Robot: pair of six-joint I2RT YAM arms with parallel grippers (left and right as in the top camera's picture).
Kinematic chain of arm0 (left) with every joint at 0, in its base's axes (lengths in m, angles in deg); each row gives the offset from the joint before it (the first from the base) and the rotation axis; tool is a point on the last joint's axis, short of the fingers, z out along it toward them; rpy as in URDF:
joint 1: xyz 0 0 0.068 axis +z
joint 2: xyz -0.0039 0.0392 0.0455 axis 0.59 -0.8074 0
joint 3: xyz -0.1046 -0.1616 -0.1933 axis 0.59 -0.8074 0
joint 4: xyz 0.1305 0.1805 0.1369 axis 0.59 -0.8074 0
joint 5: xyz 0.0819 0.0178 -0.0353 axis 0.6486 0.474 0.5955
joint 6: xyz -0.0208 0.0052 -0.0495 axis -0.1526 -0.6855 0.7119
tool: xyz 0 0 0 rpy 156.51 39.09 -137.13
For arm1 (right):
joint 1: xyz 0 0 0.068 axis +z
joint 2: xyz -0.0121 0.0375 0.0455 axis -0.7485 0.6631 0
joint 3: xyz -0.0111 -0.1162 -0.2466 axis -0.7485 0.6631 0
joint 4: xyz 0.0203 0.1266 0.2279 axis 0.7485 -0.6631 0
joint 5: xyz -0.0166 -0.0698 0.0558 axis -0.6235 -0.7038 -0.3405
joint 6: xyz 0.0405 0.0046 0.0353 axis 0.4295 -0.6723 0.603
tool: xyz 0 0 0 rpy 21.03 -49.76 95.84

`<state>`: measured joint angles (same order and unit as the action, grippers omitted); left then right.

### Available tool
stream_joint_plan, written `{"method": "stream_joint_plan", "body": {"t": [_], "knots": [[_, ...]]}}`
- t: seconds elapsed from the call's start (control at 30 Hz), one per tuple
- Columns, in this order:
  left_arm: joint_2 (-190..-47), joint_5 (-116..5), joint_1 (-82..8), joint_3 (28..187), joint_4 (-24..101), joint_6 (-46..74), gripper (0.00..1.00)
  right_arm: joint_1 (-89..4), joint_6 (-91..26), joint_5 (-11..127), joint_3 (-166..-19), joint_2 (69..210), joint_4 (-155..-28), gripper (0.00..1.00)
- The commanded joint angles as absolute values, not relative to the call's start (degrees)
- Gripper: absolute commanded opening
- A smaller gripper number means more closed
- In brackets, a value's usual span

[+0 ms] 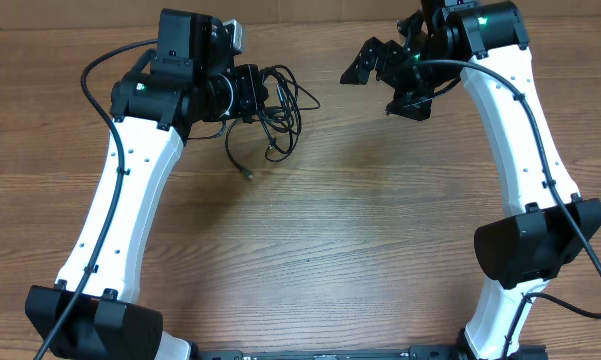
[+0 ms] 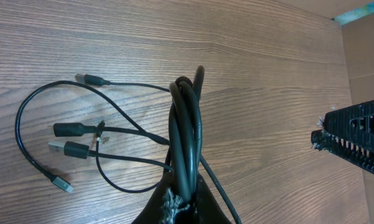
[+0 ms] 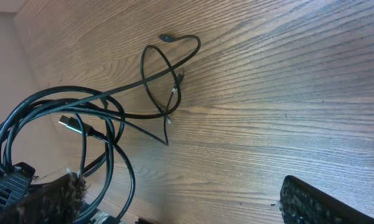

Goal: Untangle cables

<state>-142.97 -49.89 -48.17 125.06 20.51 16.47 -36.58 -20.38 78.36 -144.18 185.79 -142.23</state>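
The left pincer is clamped tight on the cables, holding a thick fold of several black cords between its tips. The rest of the bundle spreads out ahead of those tips and hangs above the wooden counter. To one side of the clamped fold, thinner strands trail off in loose curves, and the small plug ends sit close together, some crossing one another. One longer loop reaches farthest from the grip. Further right, the right pincer hangs above the counter with its jaws wide apart and nothing between them. The cables are off to its side, near but not touching. Judged from this, the task is at an early stage: the bundle is gathered and anchored on one side, but no cord lies separate from the others, and the strands overlap in several places. What is left is most of the job, namely taking one strand or plug end in the free pincer, drawing it clear, and repeating for each cord.
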Motion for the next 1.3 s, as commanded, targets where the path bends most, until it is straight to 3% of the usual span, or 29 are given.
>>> {"method": "stream_joint_plan", "body": {"t": [0.0, 0.6, 0.83, 1.27], "knots": [[-143.08, -50.70, -48.56, 125.50, 20.95, 15.99, 0.05, -36.47, -19.96, 78.49, -144.94, 184.81, -142.20, 0.99], [-143.34, -53.19, -48.54, 125.50, 22.39, 15.73, 0.04, -36.47, -20.46, 83.45, -144.94, 184.81, -142.03, 1.00], [-144.54, -63.66, -48.21, 125.50, 29.21, 10.68, 0.04, -36.54, -21.10, 83.94, -144.94, 184.81, -140.74, 1.00], [-146.36, -63.47, -48.17, 125.50, 28.20, 10.64, 0.04, -36.54, -21.29, 83.91, -144.94, 184.81, -142.20, 1.00]]}}
